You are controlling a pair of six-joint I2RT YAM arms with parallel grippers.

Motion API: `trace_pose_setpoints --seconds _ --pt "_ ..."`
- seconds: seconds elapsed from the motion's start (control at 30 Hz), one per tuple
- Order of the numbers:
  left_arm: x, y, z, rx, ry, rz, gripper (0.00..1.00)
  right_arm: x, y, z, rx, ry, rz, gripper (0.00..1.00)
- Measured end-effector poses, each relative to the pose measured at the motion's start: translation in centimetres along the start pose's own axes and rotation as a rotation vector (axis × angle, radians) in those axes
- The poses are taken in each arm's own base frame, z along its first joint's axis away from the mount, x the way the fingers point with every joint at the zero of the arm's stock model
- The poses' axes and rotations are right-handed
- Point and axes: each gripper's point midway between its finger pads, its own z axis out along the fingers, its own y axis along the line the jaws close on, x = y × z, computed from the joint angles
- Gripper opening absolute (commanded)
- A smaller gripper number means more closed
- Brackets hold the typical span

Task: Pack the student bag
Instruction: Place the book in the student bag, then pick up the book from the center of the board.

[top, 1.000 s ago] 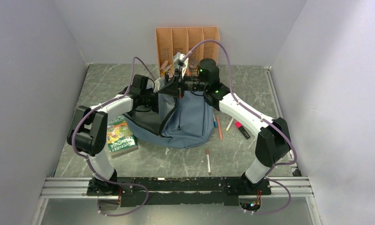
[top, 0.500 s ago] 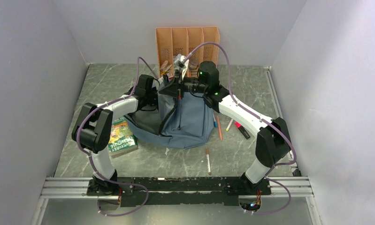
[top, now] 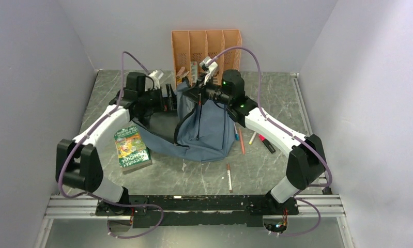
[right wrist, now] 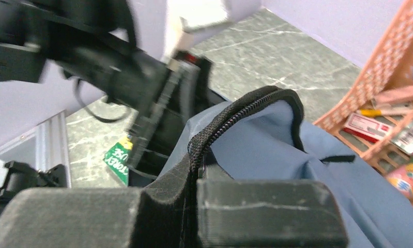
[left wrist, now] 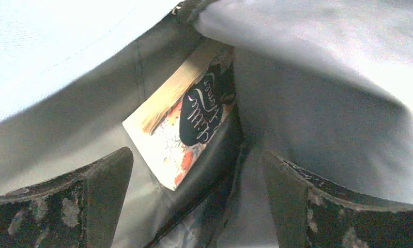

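Far left on the grey marbled counter [top: 276, 165] there's a green paperback book [top: 132, 150] lying flat, just beside the near-left edge of the big soft dusty-blue fabric backpack [top: 209, 129].

A bit further back, my left tool [top: 166, 97] sits at the backpack's left side, right by its mouth, with the fingers spread wide. On my left wrist camera the left tool [left wrist: 196, 157] looks straight into the backpack [left wrist: 323, 103]. There's pale fabric all around, and a second paperback with a cream, red and black cover [left wrist: 194, 124] is tucked down inside. It's tilted and sits apart from both fingers.

The backpack itself slumps in the middle of the counter with its top raised toward the back wall. My right tool [top: 198, 93] comes in at that raised top from the right. Its fingers are pressed together on the black zip edge, pinching it and holding it up. The right wrist camera shows this close up. The right tool [right wrist: 191, 206] is clamped on the zip trim, and the backpack [right wrist: 276, 150] falls away to the right. My left arm is a black blur behind it.

Behind the backpack, an orange slotted plastic file organizer [top: 207, 44] stands against the back wall with small bits in its slots.

Right of the backpack, loose on the counter, are:
- an orange pen [top: 241, 142]
- a white marker [top: 253, 137]
- a black highlighter with a pink cap [top: 266, 143]
- a brown-and-white pen [top: 228, 177], nearer the front
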Motion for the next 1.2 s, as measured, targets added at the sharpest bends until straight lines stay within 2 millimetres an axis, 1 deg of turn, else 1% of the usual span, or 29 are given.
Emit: trace_pose_setpoints --seconds 0.03,0.1,0.2,0.33,0.43,0.47,0.53,0.57,0.7,0.77,0.83,0.93,1.0,1.07,1.13,1.2 --pt "-0.5 -0.1 -0.9 -0.005 -0.02 0.011 0.98 0.1 -0.3 0.0 0.021 0.002 0.003 0.0" --pt "-0.8 -0.2 -2.4 -0.015 -0.044 0.033 0.98 0.6 -1.1 -0.1 0.061 0.011 0.011 0.0" --pt "-0.1 0.3 -4.0 -0.038 -0.044 0.041 0.98 1.1 -1.8 -0.2 0.102 0.023 0.021 0.0" --pt "1.0 1.6 -5.7 -0.081 -0.039 0.019 0.98 1.6 -2.4 -0.3 0.138 0.038 0.033 0.01" --pt "0.1 2.5 -7.5 -0.135 -0.095 0.012 0.98 2.2 -3.1 -0.5 0.184 0.049 0.061 0.06" --pt "-0.3 2.7 -8.0 -0.151 -0.116 0.014 0.97 2.7 -3.5 -0.6 0.208 0.055 0.079 0.07" --pt "-1.0 3.4 -9.0 -0.206 -0.16 0.008 0.98 4.4 -4.4 -0.9 0.261 0.071 0.121 0.07" --pt "-1.2 3.8 -9.3 -0.232 -0.175 0.003 0.98 5.6 -4.8 -1.2 0.289 0.086 0.149 0.07" --pt "-1.5 6.2 -10.3 -0.357 -0.208 -0.04 0.97 11.2 -6.4 -2.8 0.412 0.174 0.27 0.08" --pt "-1.5 7.3 -10.8 -0.414 -0.218 -0.057 0.97 13.2 -6.8 -3.5 0.455 0.204 0.322 0.15" --pt "-1.4 8.2 -11.2 -0.464 -0.225 -0.069 0.97 14.8 -6.9 -4.2 0.487 0.224 0.379 0.24" --pt "-1.3 9.2 -11.8 -0.527 -0.233 -0.081 0.98 16.8 -6.8 -4.9 0.518 0.25 0.449 0.43" --pt "-1.3 9.9 -12.2 -0.573 -0.239 -0.091 0.97 17.5 -6.9 -5.3 0.54 0.267 0.474 0.54" --pt "-1.1 10.9 -12.8 -0.634 -0.246 -0.107 0.98 17.9 -7.1 -5.6 0.562 0.276 0.482 0.63" --pt "-0.8 12.0 -13.6 -0.707 -0.252 -0.124 0.98 18.1 -7.5 -6.1 0.602 0.284 0.476 0.69" --pt "-0.5 13.0 -14.5 -0.777 -0.261 -0.143 0.98 18.0 -7.9 -6.9 0.644 0.292 0.46 0.72"
